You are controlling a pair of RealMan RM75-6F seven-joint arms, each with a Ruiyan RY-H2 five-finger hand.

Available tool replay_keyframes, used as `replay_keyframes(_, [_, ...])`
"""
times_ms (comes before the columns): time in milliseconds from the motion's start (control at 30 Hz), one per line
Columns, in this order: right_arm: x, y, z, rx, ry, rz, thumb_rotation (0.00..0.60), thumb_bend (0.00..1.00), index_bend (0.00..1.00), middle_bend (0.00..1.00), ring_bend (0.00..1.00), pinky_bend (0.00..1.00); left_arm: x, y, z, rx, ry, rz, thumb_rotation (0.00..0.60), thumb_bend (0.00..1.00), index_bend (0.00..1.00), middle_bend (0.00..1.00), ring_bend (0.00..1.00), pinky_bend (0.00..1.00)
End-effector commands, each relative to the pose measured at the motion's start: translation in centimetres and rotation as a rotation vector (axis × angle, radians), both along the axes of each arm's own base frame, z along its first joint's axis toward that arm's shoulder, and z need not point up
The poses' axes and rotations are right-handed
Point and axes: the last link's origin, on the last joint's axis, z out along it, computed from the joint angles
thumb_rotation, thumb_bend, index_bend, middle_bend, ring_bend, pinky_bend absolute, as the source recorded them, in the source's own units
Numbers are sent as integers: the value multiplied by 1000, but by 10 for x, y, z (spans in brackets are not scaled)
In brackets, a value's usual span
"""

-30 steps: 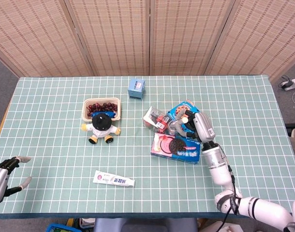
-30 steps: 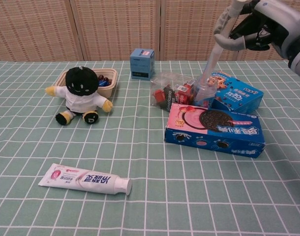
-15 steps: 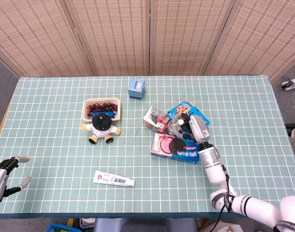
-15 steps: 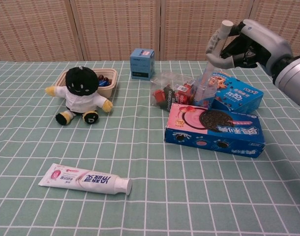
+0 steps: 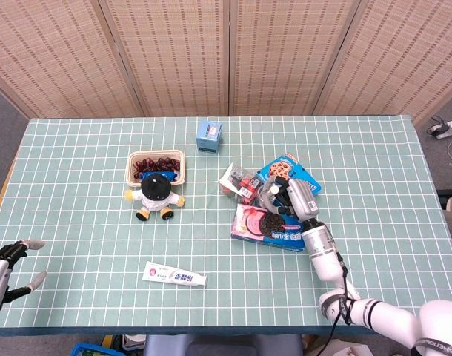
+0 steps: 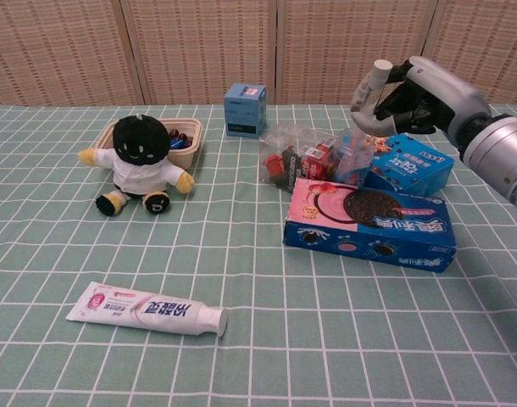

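Right robot hand (image 6: 403, 89) hovers unclenched, grasping nothing, just above the clear plastic cup (image 6: 353, 158) (wedged between cookie boxes); a sloppy descent could tip it over.

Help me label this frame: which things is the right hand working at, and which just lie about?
In hand:
right hand, fingers spread above the clear cup
blue cookie box beside the cup

Lying about:
Oreo box
snack bag
toothpaste
plush doll
fruit tub
small blue box
left hand, at the table's edge
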Motion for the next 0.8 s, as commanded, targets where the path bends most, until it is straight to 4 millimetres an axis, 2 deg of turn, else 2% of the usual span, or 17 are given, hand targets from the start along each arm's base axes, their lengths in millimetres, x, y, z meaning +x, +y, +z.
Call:
replay_keyframes(33, [-2,0,-1,7,3,-6,600,626,753,1000,1000,1000,0,0,0,-1,1,0,600,241,422,397,443,594])
replay_keyframes(467, [-8,3,1,37,16,-22,600,360,527,1000,1000,1000,0,0,0,1,4,1,600,242,421,397,443,594])
replay_keyframes(800, [-13,3,6,37,12,-18,600,71,376,1000,1000,1000,0,1,-1,-4,9,3,600,241,422,397,443,593])
